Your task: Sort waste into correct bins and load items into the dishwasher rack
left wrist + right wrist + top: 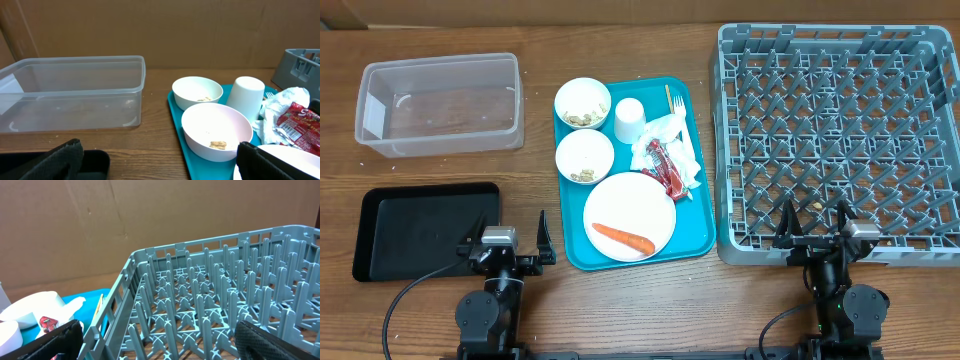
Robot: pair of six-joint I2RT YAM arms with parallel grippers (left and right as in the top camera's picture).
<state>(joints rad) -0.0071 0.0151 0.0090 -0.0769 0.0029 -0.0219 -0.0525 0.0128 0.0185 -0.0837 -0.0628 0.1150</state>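
Carrot on plate on teal tray; left jaws, right jaws wide open, holding nothing.

No legible text; white print on the red snack wrapper too blurred.

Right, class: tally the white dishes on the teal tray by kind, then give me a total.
Bowls: 2
Cup: 1
Plate: 1
Total: 4
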